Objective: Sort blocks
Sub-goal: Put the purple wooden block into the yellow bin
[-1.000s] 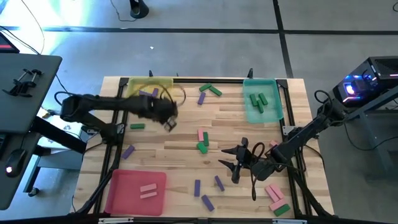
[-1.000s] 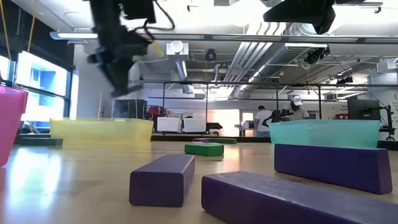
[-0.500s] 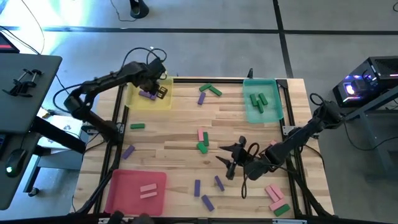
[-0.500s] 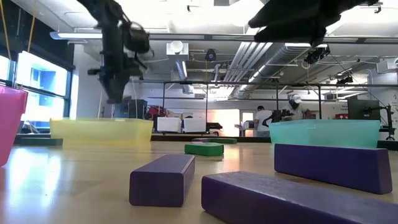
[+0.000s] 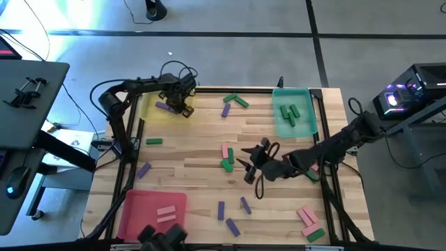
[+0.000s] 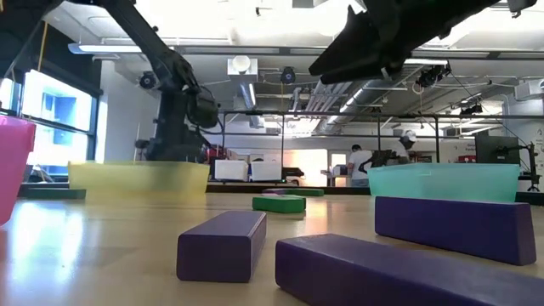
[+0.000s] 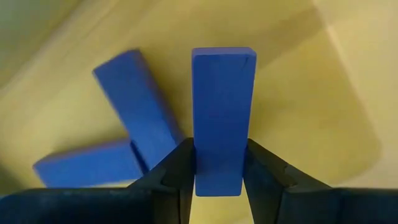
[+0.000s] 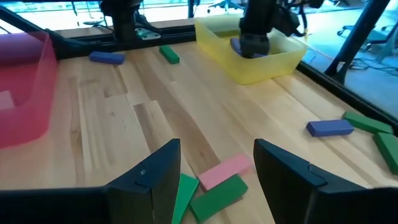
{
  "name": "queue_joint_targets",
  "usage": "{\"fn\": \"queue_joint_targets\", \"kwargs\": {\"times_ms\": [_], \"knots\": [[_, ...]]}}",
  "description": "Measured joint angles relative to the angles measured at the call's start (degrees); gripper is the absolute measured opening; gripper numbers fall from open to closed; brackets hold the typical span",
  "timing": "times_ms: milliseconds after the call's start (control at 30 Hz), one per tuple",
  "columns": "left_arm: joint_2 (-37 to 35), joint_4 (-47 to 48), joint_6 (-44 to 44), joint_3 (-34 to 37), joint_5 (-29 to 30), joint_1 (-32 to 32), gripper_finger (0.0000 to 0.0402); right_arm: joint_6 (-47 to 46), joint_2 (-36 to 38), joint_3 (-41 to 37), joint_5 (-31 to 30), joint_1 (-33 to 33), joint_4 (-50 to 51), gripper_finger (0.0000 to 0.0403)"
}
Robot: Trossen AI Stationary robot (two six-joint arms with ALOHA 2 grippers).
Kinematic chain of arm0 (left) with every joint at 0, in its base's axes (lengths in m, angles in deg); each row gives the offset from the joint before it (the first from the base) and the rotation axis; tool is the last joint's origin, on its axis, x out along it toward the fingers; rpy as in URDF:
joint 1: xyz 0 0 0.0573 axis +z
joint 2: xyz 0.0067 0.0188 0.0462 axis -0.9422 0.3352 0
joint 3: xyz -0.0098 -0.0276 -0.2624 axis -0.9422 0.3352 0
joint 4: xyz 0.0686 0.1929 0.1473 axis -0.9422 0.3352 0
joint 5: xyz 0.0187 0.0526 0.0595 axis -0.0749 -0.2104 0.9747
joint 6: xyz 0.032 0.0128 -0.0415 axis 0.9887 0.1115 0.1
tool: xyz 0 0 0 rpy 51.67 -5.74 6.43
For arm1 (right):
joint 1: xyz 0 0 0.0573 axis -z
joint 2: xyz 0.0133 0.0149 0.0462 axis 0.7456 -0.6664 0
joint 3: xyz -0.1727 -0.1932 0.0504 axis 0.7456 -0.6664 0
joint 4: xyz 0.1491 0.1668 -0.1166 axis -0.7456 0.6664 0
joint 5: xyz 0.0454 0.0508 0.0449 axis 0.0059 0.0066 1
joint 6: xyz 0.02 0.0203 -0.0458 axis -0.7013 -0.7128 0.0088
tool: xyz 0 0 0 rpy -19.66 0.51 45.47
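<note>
My left hand (image 5: 182, 104) is down inside the yellow tray (image 5: 155, 112) at the far left corner of the surface (image 5: 195, 153), and its two fingers (image 7: 177, 171) are pressed against the sides of a purple block (image 7: 222, 118) that stands between them, so I am grasping it; two more purple blocks (image 7: 134, 106) lie crossed on the tray floor just beside it. My right hand (image 5: 249, 164) hangs over the middle of the surface with its fingers (image 8: 155, 177) spread apart and nothing between them. Just beyond it lie a pink block (image 8: 225, 170) and two green blocks (image 8: 219, 194), touching each other, near the centre of the surface. The rest of the blocks are scattered: a purple and two green ones (image 5: 235, 101) by the far edge between the yellow tray and the teal tray (image 5: 281, 124), which holds a few green ones (image 5: 290, 113); a green one (image 5: 154, 141) and a purple one (image 5: 143, 169) on the left side; three purple ones (image 5: 232, 226) toward the near edge; and pink and green ones (image 5: 308, 222) at the near right corner. The red tray (image 5: 139, 223) at the near left corner holds two pink blocks (image 5: 166, 213).
</note>
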Motion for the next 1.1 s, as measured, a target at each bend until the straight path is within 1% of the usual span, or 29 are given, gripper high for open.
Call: {"fn": "queue_joint_targets", "kwargs": {"times_ms": [67,200,367,500,567,667,800,933,1100], "knots": [[-0.17,-1.56,0.0,0.0,0.79,-0.28,0.0102,-0.01,0.01,0.0,0.55,0.24,0.0,0.019],[-0.36,-4.19,-0.17,-0.11,0.52,-0.33,0.012,-1.22,0.02,0.0,0.91,-0.25,-0.01,0.019],[-0.36,-5.96,1.75,-0.11,-0.82,-0.33,0.0167,-1.18,0.02,0.0,1.02,-0.57,-0.03,0.019],[-0.36,-5.91,3.02,-0.11,-0.74,-0.33,0.0203,-1.05,0.04,0.0,1.02,0.07,0.0,0.019],[-0.73,-4.88,2.87,-0.06,-0.72,-0.61,0.0213,-1.09,0.04,0.0,1.0,0.4,0.0,0.019],[-2.88,-5.58,1.66,0.89,-0.45,-2.6,0.0217,-1.08,0.04,0.0,0.97,0.6,-0.01,0.019],[-8.58,-6.67,-1.0,3.41,-0.3,-8.09,0.0218,-2.34,0.46,0.0,0.93,-0.5,0.01,0.019],[-16.31,-9.47,-5.27,6.73,1.19,-16.83,0.0218,-4.45,1.14,0.0,0.05,-3.85,-0.11,0.019],[-25.41,-17.7,-10.85,12.23,6.47,-29.62,0.0218,-7.64,1.25,0.02,-6.03,-11.19,-0.03,0.019]]}}
